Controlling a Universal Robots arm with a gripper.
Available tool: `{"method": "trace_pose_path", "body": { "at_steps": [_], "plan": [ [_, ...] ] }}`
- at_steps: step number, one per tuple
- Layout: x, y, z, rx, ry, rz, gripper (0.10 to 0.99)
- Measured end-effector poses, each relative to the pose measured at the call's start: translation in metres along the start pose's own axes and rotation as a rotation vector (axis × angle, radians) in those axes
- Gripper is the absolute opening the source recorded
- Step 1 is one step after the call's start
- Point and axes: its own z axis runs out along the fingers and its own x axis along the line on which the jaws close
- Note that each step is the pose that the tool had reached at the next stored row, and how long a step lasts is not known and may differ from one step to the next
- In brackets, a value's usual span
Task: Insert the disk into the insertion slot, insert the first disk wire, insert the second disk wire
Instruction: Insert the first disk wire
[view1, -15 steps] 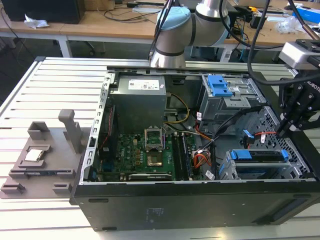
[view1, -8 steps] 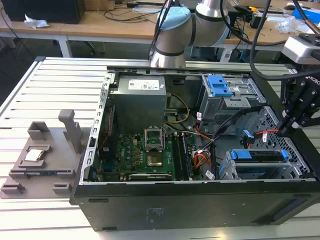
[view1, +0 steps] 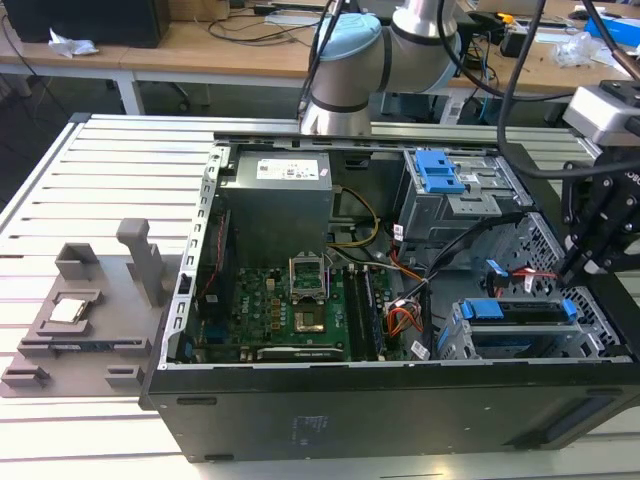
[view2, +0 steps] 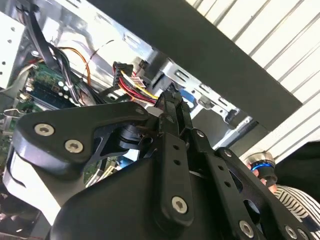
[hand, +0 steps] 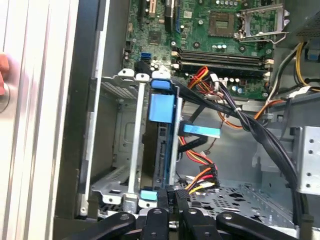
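Note:
The disk (view1: 515, 312) in its blue caddy lies inside the insertion slot (view1: 455, 340), the silver perforated cage at the case's front on the exterior view's right. In the first wrist view the disk (hand: 163, 145) stands edge-on in the cage (hand: 131, 150). My gripper (view1: 585, 258) hovers just past the cage's open end. Its fingers (hand: 163, 199) are shut around a black connector with red, yellow and black wires (hand: 201, 181), right at the disk's end. In the second wrist view the fingertips (view2: 172, 100) meet the same wire bundle (view2: 134, 86). A blue-tagged flat cable (hand: 201, 131) hangs loose beside the disk.
A grey cage with a broad blue latch (view1: 440, 172) sits behind the slot. The motherboard (view1: 300, 310) and the power supply (view1: 278, 185) fill the rest of the case. A person's hand (hand: 2, 75) rests outside the case wall. A grey fixture (view1: 85, 320) lies on the table.

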Motion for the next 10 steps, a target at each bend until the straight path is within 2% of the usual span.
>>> {"method": "trace_pose_path", "body": {
  "at_steps": [7, 10],
  "plan": [
    [0.0161, 0.0079, 0.0035, 0.000, 0.0000, 0.000, 0.173],
    [0.0240, 0.0103, 0.0087, 0.000, -0.0002, 0.000, 0.173]
  ]
}}
